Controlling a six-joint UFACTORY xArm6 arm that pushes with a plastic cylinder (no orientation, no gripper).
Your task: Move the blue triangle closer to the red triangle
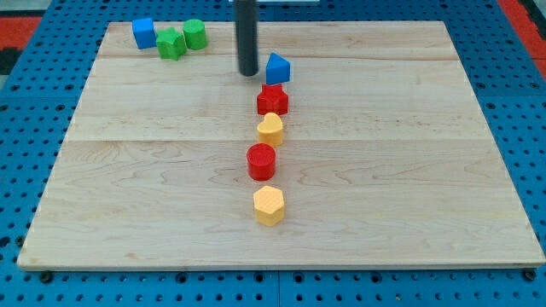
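Observation:
The blue triangle (277,68) sits near the top middle of the wooden board (128,170). My tip (247,73) is on the board just to its left, a small gap apart. A red star-like block (272,101) lies right below the blue triangle, nearly touching it. I see no clear red triangle; the other red block is a red cylinder (262,161) lower down the column.
A yellow heart block (270,130) lies between the two red blocks, and a yellow hexagon (269,205) below the cylinder. At the top left are a blue cube (143,32), a green star (171,43) and a green cylinder (194,34).

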